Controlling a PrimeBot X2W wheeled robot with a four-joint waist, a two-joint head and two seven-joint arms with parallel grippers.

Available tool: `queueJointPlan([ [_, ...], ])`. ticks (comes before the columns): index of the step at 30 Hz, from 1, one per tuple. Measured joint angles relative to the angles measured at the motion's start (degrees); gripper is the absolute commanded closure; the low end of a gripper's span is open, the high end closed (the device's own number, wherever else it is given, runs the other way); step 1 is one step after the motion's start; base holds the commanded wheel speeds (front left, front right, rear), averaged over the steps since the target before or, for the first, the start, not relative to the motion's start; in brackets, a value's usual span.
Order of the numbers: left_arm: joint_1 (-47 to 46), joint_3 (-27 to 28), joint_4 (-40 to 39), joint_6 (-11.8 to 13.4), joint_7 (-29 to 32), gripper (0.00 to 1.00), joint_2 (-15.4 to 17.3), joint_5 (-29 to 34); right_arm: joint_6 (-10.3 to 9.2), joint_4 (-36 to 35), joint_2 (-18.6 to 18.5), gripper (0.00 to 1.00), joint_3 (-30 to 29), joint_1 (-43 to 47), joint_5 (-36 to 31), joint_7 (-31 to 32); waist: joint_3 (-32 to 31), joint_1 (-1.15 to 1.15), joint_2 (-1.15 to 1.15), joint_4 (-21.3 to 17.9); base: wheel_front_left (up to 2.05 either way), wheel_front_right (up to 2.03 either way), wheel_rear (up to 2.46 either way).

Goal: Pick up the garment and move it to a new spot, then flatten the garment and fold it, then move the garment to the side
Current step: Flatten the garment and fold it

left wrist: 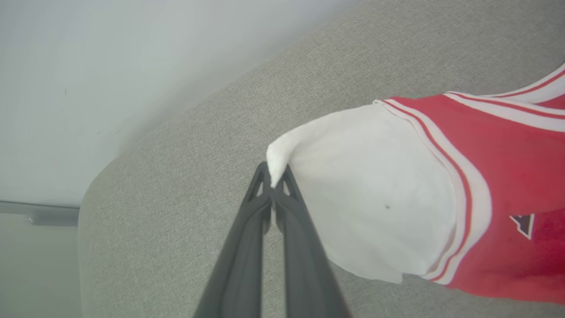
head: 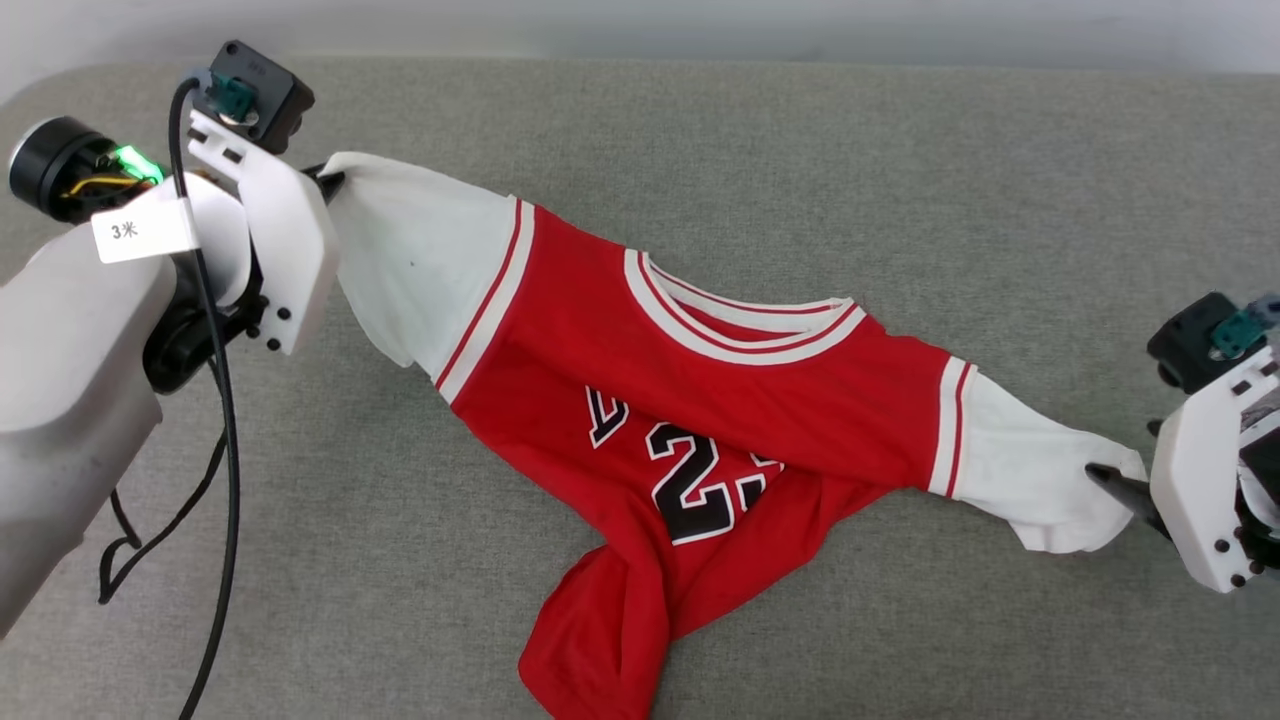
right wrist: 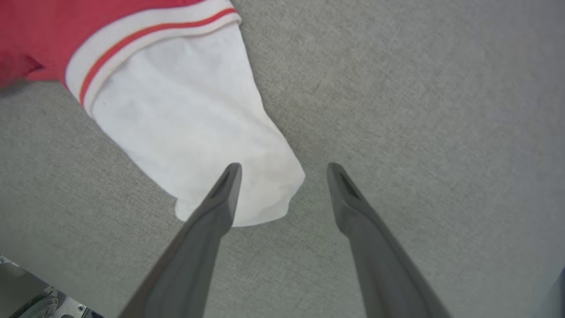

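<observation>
The garment [head: 690, 400], a red jersey with white sleeves and black number 23, lies stretched diagonally across the grey surface, its lower part crumpled and folded under. My left gripper [head: 330, 182] at the upper left is shut on the tip of the garment's white sleeve [left wrist: 366, 190]; the left wrist view shows the fingers [left wrist: 282, 212] pinching the cloth corner. At the right edge, my right gripper [right wrist: 284, 170] stands open above the end of the other white sleeve [right wrist: 198, 132], one finger over the cloth, the other over bare surface.
A grey fabric-covered surface [head: 900, 180] spreads under everything, with a rounded corner at the far left [left wrist: 132, 176] and a pale wall beyond. A black cable [head: 225, 400] hangs from my left arm.
</observation>
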Motion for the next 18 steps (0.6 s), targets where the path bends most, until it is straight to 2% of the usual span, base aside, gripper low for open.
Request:
queueJointPlan([
  [10,-1.49,-0.16,-1.15,-0.04,-1.0,1.0,-0.55,0.53,-0.03,9.25,-0.14,0.0,12.9,-4.53,-0.97,-0.6,3.22,-0.01,0.0,1.68,0.0,0.0,0.0],
  [15,-1.92,-0.19,-1.12,-0.1,-1.64,1.0,-0.58,0.62,-0.12,12.28,-0.19,0.0,17.9,-7.6,0.78,-2.65,4.03,-0.03,0.0,1.76,0.0,0.0,0.0],
  [16,-1.93,-0.21,-1.04,-0.1,-1.75,1.0,-0.56,0.62,-0.12,12.85,-0.2,0.6,18.59,-8.04,1.34,-3.53,4.13,-0.03,0.0,1.72,0.0,0.0,0.0],
  [17,-1.93,-0.24,-0.88,-0.11,-1.76,1.0,-0.53,0.6,-0.11,13.38,-0.2,1.0,19.2,-8.52,2.07,-4.42,4.19,-0.03,0.0,1.65,0.0,0.0,0.0],
  [18,-1.93,-0.29,-0.79,-0.12,-1.94,1.0,-0.55,0.6,-0.09,13.89,-0.14,1.0,19.71,-9.04,2.7,-5.65,4.19,-0.03,0.0,1.57,0.0,0.0,0.0],
])
